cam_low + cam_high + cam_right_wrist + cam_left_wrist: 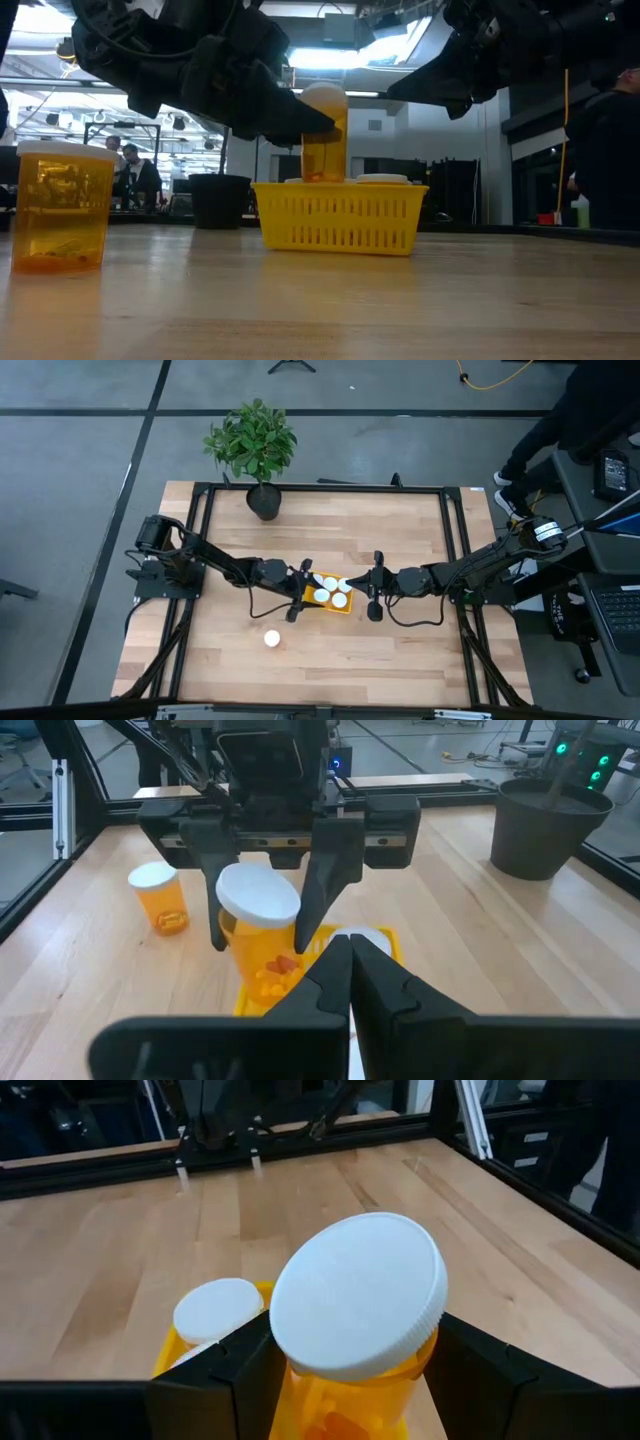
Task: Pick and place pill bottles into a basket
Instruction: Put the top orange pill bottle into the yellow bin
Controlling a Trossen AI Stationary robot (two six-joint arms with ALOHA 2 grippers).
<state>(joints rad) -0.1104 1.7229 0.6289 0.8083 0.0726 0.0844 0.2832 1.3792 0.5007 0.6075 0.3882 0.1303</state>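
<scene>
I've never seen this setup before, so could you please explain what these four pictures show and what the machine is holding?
It is a two-armed robot at a wooden table. One picture looks down from above, one looks level across the table, and two come from cameras on the wrists. The left hand is closed on a pill bottle over the yellow basket, which already holds white-capped bottles. The right hand waits beside the basket, fingers shut and empty. One more bottle stands on the table, and a potted plant sits at the far edge.

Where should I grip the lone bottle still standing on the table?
Grip the lone pill bottle across its orange body just below the white cap, descending from straight above. It stands upright on bare wood, apart from the basket, so both sides look free. The right gripper is shut and empty.
</scene>
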